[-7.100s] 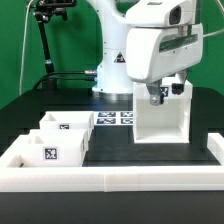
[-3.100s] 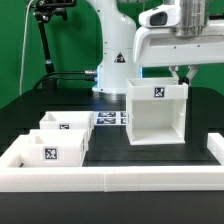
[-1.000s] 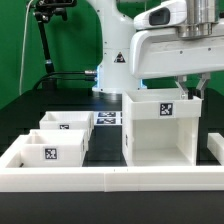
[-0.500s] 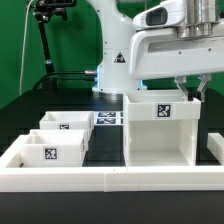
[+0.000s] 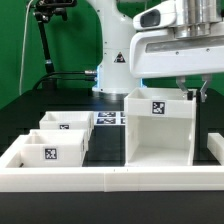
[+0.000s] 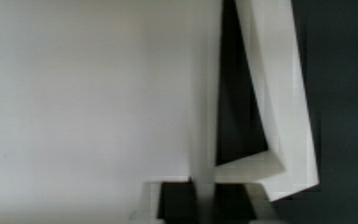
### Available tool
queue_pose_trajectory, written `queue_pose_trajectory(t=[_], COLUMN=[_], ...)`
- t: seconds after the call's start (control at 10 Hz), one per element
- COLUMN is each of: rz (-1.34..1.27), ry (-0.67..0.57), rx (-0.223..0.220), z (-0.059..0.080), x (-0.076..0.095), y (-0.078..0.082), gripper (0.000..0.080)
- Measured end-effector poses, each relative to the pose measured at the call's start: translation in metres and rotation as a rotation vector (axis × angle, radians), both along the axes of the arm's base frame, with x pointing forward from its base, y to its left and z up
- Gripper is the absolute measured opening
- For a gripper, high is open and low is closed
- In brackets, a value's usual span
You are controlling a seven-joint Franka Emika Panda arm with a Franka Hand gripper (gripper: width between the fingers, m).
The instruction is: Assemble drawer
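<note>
The drawer shell point(image 5: 158, 130), a tall white box with an open front and a tag on its top edge, stands upright on the black table at the exterior view's right. My gripper point(image 5: 190, 92) reaches down from above and is shut on the top of the shell's right wall. In the wrist view the shell's wall point(image 6: 265, 90) runs between the dark fingers point(image 6: 179, 200) of the gripper point(image 6: 211, 200). Two small open-top trays point(image 5: 68, 125) point(image 5: 48, 150) with tags sit one behind the other at the left.
A low white wall point(image 5: 110, 178) edges the table's front and sides. The marker board point(image 5: 110, 118) lies flat to the right of the back tray. The robot's base point(image 5: 115, 60) stands at the back, with a black stand point(image 5: 45, 40) at the back left.
Over the earlier frames the shell has come forward toward the front wall and looks larger. My gripper has gone from above the right half of its front to its right wall. In the last second it stays shut.
</note>
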State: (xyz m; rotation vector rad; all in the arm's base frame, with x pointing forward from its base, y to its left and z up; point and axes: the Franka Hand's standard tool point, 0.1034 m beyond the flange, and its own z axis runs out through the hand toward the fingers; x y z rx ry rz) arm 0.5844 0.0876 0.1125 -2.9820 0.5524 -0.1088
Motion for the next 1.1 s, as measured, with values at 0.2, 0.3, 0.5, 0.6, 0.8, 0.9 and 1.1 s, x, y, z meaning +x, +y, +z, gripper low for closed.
queue_pose_trajectory(t=[0.2,0.3,0.5,0.6,0.8,0.9,1.1], rz=[-0.242,-0.297,-0.386,-0.418,-0.55,-0.628,-0.885], ry=[0.009,0.012,0.023,0.028,0.046,0.058,0.11], rx=[0.034,0.041,0.061,0.07,0.096,0.113,0.149], z=[0.0009,0.0003,0.0005,0.0005,0.0006,0.0008,0.0025], x=[0.0033,0.0028,0.0026,0.0025,0.002,0.0021,0.0059], y=[-0.0099,-0.0096,-0.0061,-0.0046,-0.0008,-0.0004,-0.0084], gripper=[0.0037,0.0037,0.0037,0.0037,0.0037,0.0037,0.0037])
